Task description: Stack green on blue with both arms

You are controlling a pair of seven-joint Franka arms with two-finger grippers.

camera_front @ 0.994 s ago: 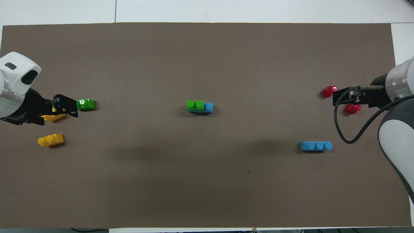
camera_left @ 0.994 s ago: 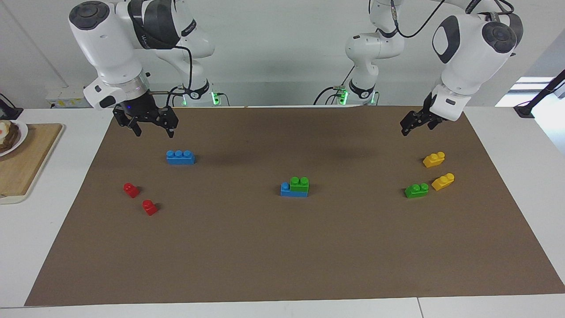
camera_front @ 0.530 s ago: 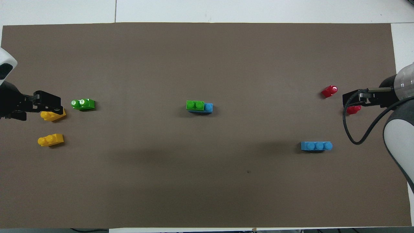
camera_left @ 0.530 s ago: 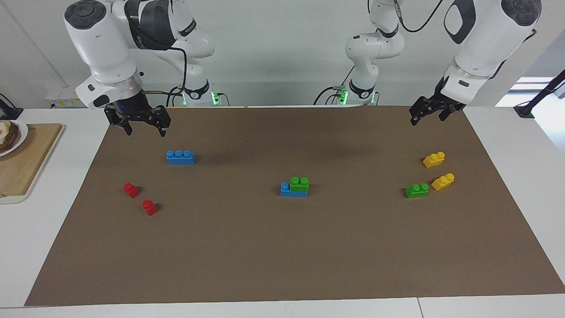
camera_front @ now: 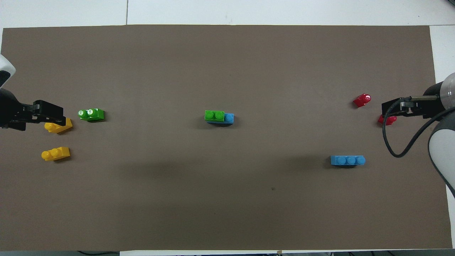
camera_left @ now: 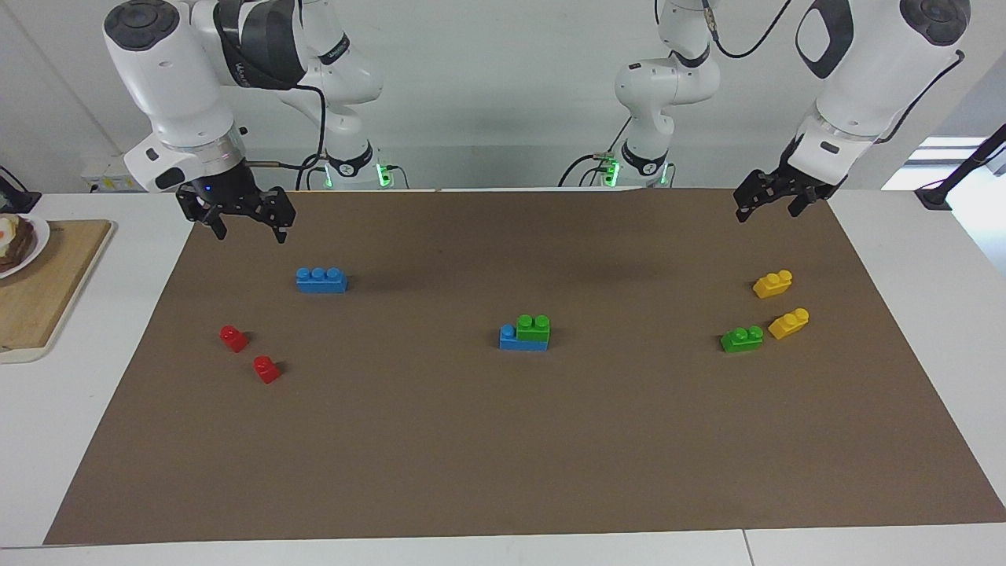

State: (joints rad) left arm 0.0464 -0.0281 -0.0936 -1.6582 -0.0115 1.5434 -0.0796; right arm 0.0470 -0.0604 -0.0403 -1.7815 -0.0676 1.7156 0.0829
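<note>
1. Now a green brick [camera_left: 534,326] is sitting on a blue brick [camera_left: 509,339] at the middle of the brown mat [camera_left: 503,440], covering two of its studs and leaving the stud toward the right arm's end bare.
2. Neither claw is touching that pair.
3. Up in the air, the right claw [camera_left: 245,226] is hanging over the right arm's end of the mat, with its jaws spread and nothing between them.
4. Likewise the left claw [camera_left: 769,206] is hanging spread and empty over the left arm's end of the mat.
5. A second blue brick [camera_left: 321,280] is lying alone toward the right arm's end, nearer to the robots than two red bricks [camera_left: 233,338].
6. A second green brick [camera_left: 742,339] is lying toward the left arm's end, just beside one yellow brick [camera_left: 788,323], while another yellow brick [camera_left: 772,284] is lying nearer to the robots.
7. A wooden board [camera_left: 39,291] is resting on the white bench [camera_left: 47,440] off the mat.
</note>
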